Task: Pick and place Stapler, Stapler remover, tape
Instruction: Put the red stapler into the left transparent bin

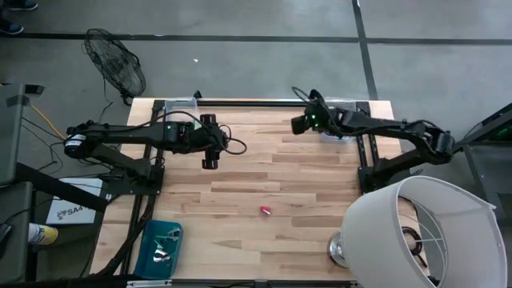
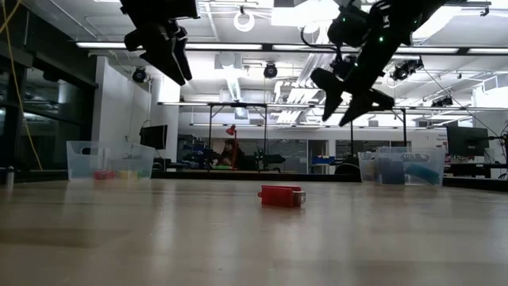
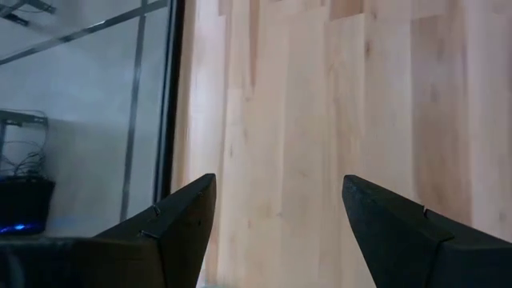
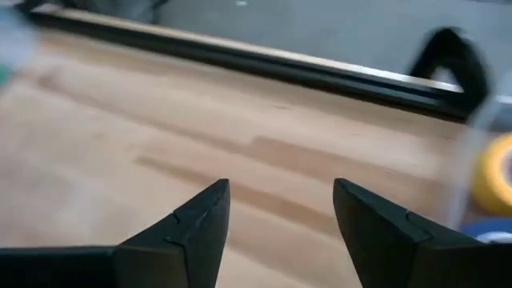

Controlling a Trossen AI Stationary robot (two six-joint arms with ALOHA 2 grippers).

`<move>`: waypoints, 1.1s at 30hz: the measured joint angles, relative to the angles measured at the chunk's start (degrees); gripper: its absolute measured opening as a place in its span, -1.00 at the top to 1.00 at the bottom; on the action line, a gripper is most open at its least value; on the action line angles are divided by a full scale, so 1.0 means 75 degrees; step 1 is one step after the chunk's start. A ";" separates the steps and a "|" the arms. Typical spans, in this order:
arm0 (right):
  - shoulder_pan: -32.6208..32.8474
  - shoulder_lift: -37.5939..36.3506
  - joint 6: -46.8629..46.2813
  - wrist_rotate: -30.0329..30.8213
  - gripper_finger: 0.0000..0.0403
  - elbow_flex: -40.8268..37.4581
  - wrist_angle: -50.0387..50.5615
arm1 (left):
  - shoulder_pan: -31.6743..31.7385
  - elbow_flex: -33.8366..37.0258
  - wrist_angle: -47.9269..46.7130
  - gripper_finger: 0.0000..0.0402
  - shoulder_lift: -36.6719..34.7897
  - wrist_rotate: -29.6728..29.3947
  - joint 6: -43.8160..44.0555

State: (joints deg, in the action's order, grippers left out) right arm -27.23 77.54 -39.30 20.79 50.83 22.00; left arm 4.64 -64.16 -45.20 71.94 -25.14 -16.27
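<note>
high view: I see the pale wooden plank table (image 1: 264, 184) mostly bare; small red block-shaped stapler (image 1: 265, 210) lies alone toward the near edge, well apart from both arms. Left gripper (image 1: 210, 162) and right gripper (image 1: 298, 126) hang near the far edge.
low view: stapler (image 2: 282, 196) flat on the wood, both grippers high above it; clear plastic bins (image 2: 109, 161) at the far edge.
left wrist: dark wedge fingers (image 3: 180, 220) apart, nothing between.
right wrist: fingers (image 4: 204, 216) apart, empty; yellow tape roll (image 4: 498, 172) behind a clear wall.
</note>
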 joint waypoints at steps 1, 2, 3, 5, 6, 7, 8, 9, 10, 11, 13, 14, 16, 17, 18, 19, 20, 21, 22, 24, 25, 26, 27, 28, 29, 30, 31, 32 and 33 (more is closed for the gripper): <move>0.0180 0.0001 0.0076 -0.0014 -0.06 0.0000 -0.0082 | 0.0000 0.0000 0.0009 -0.34 0.0000 0.0057 0.0002; 0.0381 0.0003 0.0142 -0.0024 -0.06 0.0000 -0.0171 | 0.0000 0.0000 0.0010 -0.34 0.0000 0.0084 0.0001; 0.0597 0.0003 0.0197 -0.0019 -0.06 0.0000 -0.0225 | 0.0000 0.0000 0.0008 -0.34 0.0000 0.0101 0.0001; 0.1054 0.0003 0.0328 -0.0034 -0.06 0.0000 -0.0282 | 0.0000 0.0000 0.0010 -0.34 0.0000 0.0103 0.0002; 0.1308 0.0003 0.0377 -0.0033 -0.06 0.0000 -0.0288 | -0.0001 0.0000 0.0007 -0.34 0.0000 0.0103 0.0001; 0.1565 0.0003 0.0427 -0.0031 -0.06 0.0000 -0.0285 | -0.0003 0.0000 0.0007 -0.34 0.0000 0.0103 0.0001; 0.1818 0.0003 0.0446 -0.0029 -0.06 0.0000 -0.0288 | -0.0003 0.0000 0.0007 -0.34 0.0000 0.0103 0.0002; 0.2069 0.0003 0.0447 -0.0022 -0.06 0.0000 -0.0291 | -0.0003 0.0000 0.0007 -0.34 0.0000 0.0103 0.0003; 0.2328 0.0006 0.0447 -0.0005 -0.05 0.0000 -0.0288 | -0.0003 0.0000 0.0007 -0.34 0.0000 0.0103 0.0003; 0.2593 0.0015 0.0450 0.0042 -0.05 0.0000 -0.0288 | -0.0003 0.0000 0.0008 -0.34 0.0000 0.0103 0.0000; 0.3094 0.0067 0.0450 0.0129 -0.05 0.0000 -0.0282 | -0.0003 0.0000 0.0009 -0.34 0.0000 0.0106 0.0003; 0.3321 0.0109 0.0450 0.0132 -0.06 0.0000 -0.0264 | -0.0003 0.0000 0.0010 -0.34 0.0000 0.0117 0.0000; 0.3751 0.0260 0.0445 0.0136 -0.06 0.0000 -0.0238 | -0.0003 0.0000 0.0011 -0.34 0.0000 0.0219 0.0001; 0.3955 0.0356 0.0439 0.0128 -0.07 0.0000 -0.0241 | -0.0004 0.0000 0.0012 -0.34 0.0000 0.0246 0.0003; 0.4141 0.0476 0.0439 0.0103 -0.07 0.0000 -0.0269 | -0.0008 0.0000 0.0007 -0.34 0.0000 0.0246 0.0003; 0.4315 0.0594 0.0443 0.0065 -0.07 0.0000 -0.0303 | -0.0024 0.0000 0.0011 -0.34 0.0000 0.0246 0.0002; 0.4487 0.0737 0.0441 0.0033 -0.07 0.0000 -0.0351 | -0.0023 0.0000 0.0011 -0.34 0.0000 0.0253 0.0003; 0.4639 0.0865 0.0428 0.0013 -0.07 0.0000 -0.0384 | -0.0023 0.0000 0.0010 -0.34 0.0000 0.0267 0.0003; 0.4785 0.1016 0.0424 0.0005 -0.07 0.0000 -0.0429 | -0.0023 0.0000 0.0013 -0.34 0.0000 0.0272 0.0003; 0.5062 0.1315 0.0428 -0.0007 -0.07 0.0000 -0.0595 | -0.0023 0.0000 0.0013 -0.34 0.0000 0.0272 0.0003; 0.5181 0.1462 0.0430 -0.0019 -0.07 0.0000 -0.0698 | -0.0023 0.0000 0.0011 -0.34 0.0000 0.0272 0.0003; 0.5291 0.1611 0.0436 -0.0016 -0.07 0.0000 -0.0836 | -0.0023 0.0000 0.0010 -0.34 0.0000 0.0272 0.0002; 0.5383 0.1742 0.0439 -0.0019 -0.07 0.0000 -0.0990 | -0.0020 0.0001 0.0013 -0.34 0.0000 0.0272 0.0003; 0.5468 0.1883 0.0439 -0.0022 -0.07 0.0000 -0.1143 | -0.0022 0.0000 0.0010 -0.34 0.0000 0.0272 0.0003; 0.5549 0.2034 0.0441 -0.0028 -0.07 0.0000 -0.1294 | -0.0023 0.0000 0.0010 -0.34 0.0000 0.0272 0.0003; 0.5625 0.2179 0.0441 -0.0043 -0.07 0.0000 -0.1455 | -0.0023 0.0000 0.0010 -0.34 0.0000 0.0272 0.0003; 0.5707 0.2315 0.0439 -0.0048 -0.07 0.0000 -0.1606 | -0.0023 0.0000 0.0007 -0.34 0.0000 0.0272 0.0003; 0.5791 0.2447 0.0439 -0.0045 -0.07 0.0000 -0.1758 | -0.0023 0.0000 0.0010 -0.34 0.0000 0.0272 0.0003; 0.5870 0.2568 0.0439 -0.0043 -0.07 0.0000 -0.1905 | -0.0023 0.0000 0.0007 -0.34 0.0000 0.0275 0.0003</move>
State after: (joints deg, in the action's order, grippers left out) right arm 16.80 96.80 -36.01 20.46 50.83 7.71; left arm 4.47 -64.16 -45.14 71.94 -23.07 -16.25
